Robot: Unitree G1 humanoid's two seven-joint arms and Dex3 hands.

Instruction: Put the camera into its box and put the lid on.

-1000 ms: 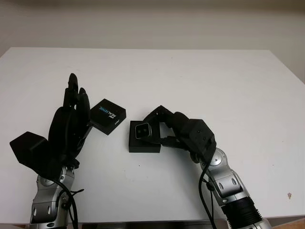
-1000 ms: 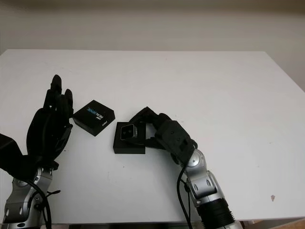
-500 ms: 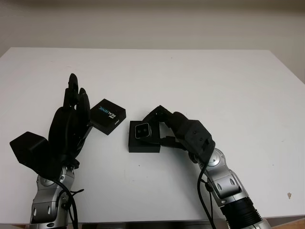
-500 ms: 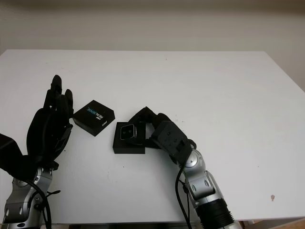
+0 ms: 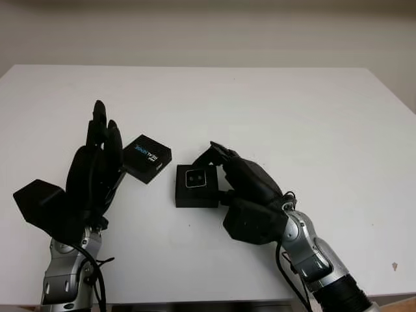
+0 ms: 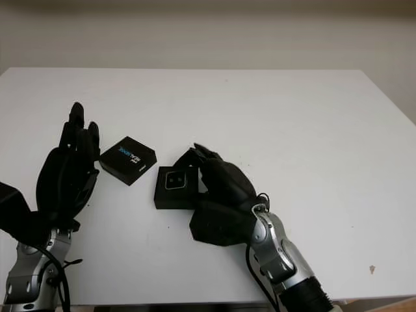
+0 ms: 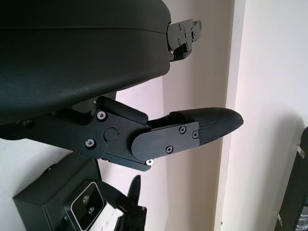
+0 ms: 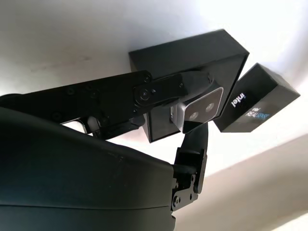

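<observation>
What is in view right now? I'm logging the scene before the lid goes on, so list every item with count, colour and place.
Table: one, white, under everything.
Box: one, black, open, table centre.
Camera: one, silver with a dark face, sitting in the box, lens side up.
Lid: one, black with printed lettering, on the table just left of the box, apart from it.
Right robot hand: one, black, fingers opening around the camera from the box's right side.
Left robot hand: one, black, open, held upright left of the lid.
</observation>
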